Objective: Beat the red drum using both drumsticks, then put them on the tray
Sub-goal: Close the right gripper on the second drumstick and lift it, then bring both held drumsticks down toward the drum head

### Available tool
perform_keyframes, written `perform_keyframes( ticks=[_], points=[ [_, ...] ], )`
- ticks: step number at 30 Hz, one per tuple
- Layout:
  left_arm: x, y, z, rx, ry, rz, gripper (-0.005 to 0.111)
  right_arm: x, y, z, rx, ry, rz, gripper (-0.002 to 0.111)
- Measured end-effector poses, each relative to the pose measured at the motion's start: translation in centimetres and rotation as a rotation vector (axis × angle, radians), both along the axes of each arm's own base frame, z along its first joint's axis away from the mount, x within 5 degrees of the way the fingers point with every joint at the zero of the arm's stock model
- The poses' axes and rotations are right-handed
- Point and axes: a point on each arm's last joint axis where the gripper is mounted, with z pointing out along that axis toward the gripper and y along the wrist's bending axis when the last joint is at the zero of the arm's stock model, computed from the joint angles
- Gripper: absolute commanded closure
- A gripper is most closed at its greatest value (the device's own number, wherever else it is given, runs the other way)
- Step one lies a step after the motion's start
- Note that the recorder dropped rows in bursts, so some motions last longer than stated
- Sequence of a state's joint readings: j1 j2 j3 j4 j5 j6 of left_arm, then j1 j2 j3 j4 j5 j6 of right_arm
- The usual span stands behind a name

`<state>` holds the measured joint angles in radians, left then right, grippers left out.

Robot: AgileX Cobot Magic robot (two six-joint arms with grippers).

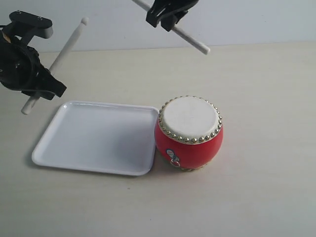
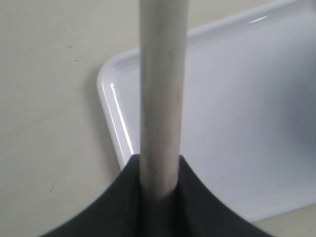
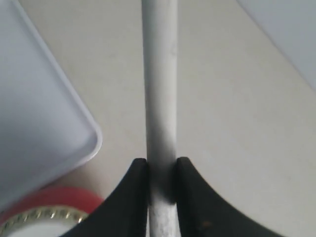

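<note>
**Both sticks gripped and raised over the table**

The left fingers (image 2: 108, 212) are clamped around the left drumstick (image 1: 66, 49) near its butt end. Its tip is angled up and away, likely cocked for a downstroke. Below and just inboard of those fingers, the tray (image 1: 98, 138) lies flat on the table (image 1: 266, 98), empty and ready to receive the sticks. The red drum (image 1: 190, 133) stands upright just beside the tray's far edge, well beneath the right fingers (image 3: 133, 197). These pinch the right drumstick (image 1: 195, 43), which slants over bare table without touching the skin.
</note>
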<state>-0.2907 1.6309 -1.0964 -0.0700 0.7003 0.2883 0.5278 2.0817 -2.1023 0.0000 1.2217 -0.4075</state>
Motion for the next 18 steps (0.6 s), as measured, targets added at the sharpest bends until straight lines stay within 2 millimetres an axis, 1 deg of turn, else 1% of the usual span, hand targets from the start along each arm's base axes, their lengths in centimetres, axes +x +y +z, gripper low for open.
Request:
perform_keyframes(
  ticks=[2,6,8,11,14,18],
  points=[
    [0.0,0.0,0.0,-0.004,-0.001,0.002,0.107,-1.4,-0.8,0.4,-0.009,0.022,-0.007,0.108],
    [-0.2,-0.5,0.0,-0.005,0.006,-0.014,0.107,-4.8,-2.8,1.1,-0.025,0.069,-0.028,0.108],
    [-0.5,-1.2,-0.1,-0.001,0.018,-0.036,0.107,-6.6,-3.9,2.1,-0.01,0.074,-0.064,0.108],
    [-1.2,-2.4,-0.1,0.003,0.036,-0.079,0.107,-9.5,-5.6,2.7,0.006,0.1,-0.126,0.108],
    [-2.1,-3.8,-0.1,0.01,0.059,-0.13,0.107,-12.3,-7.2,2.3,0.001,0.132,-0.161,0.108],
    [-3.8,-5.6,0.6,0.015,0.078,-0.199,0.107,-15.9,-9.3,0.6,-0.035,0.195,-0.18,0.108]
  ],
)
